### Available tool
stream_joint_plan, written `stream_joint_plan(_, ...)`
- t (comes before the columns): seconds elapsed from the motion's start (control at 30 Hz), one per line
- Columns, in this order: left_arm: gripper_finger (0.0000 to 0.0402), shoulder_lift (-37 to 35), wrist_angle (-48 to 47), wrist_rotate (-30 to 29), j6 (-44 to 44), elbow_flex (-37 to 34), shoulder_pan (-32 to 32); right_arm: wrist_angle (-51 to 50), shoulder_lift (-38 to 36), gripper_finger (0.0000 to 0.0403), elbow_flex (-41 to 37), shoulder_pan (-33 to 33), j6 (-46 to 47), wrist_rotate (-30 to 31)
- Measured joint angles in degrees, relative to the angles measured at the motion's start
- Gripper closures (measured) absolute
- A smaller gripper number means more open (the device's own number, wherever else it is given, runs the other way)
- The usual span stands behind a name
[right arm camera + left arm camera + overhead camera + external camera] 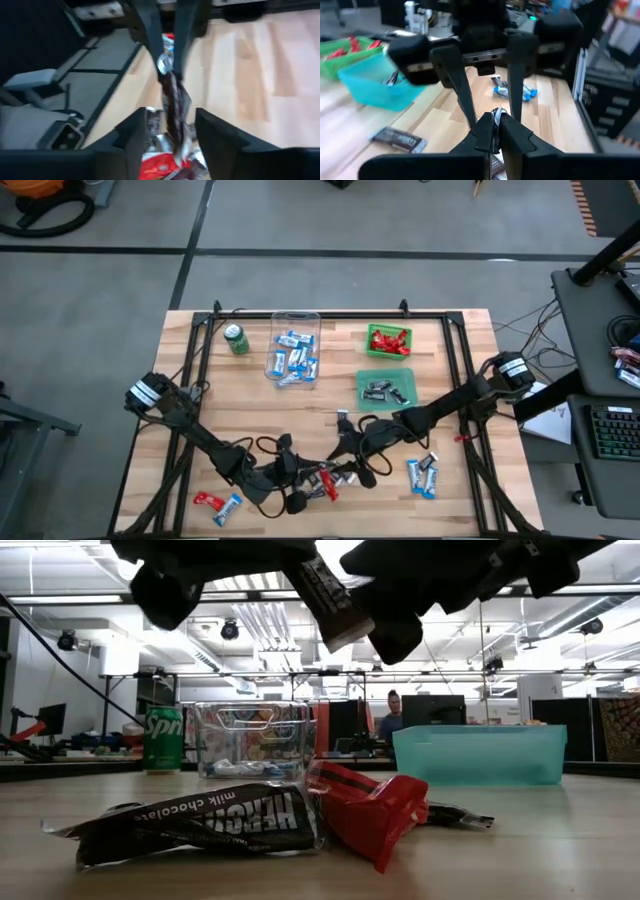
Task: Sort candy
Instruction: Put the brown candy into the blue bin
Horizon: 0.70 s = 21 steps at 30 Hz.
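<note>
My left gripper (495, 131) is shut on a black-and-silver candy bar (172, 102), held above the table's near middle. My right gripper (171, 115) faces it, open, with one finger on either side of the bar and a gap showing on both sides. Below them, a loose pile of candy lies flat on the table: a black milk-chocolate bar (200, 825) and a red wrapper (370, 812). In the high view the two grippers meet over this pile (322, 480). My left gripper pinches the bar's crimped silver end (495, 115) between its two fingers. The fingers come nearly level from the table's left. The bar is lifted clear of the table and reaches away from the fingertips, tilted, in between the right gripper's open fingers (137, 132).
At the back stand a green soda can (236, 338), a clear box (297, 320) of blue-and-white bars, a green tray (371, 350) of red ones and a teal tray (362, 390) of black ones. More bars lie near right (422, 476) and near left (216, 502).
</note>
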Motion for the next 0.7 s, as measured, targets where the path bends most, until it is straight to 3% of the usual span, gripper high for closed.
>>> stream_joint_plan(0.17, 0.0401, -0.5, -0.6, -2.3, -6.8, 0.0, 0.0, -2.1, -0.7, 0.02, 0.0, 0.0, -1.2, 2.8)
stream_joint_plan(0.33, 0.0401, -0.4, -0.4, -2.4, -8.9, 0.0, 0.5, -1.9, -0.5, 0.0196, 0.0, 0.0, -1.6, 3.7)
stream_joint_plan(0.5, 0.0401, -0.4, -0.4, -2.8, -9.3, 0.0, 1.0, -1.9, -0.5, 0.0239, 0.0, 0.0, -1.7, 3.9)
stream_joint_plan(0.7, 0.0402, -0.4, -0.1, -2.8, -8.8, 0.0, 1.0, -2.1, -0.2, 0.0338, 0.0, 0.0, -3.3, 5.3)
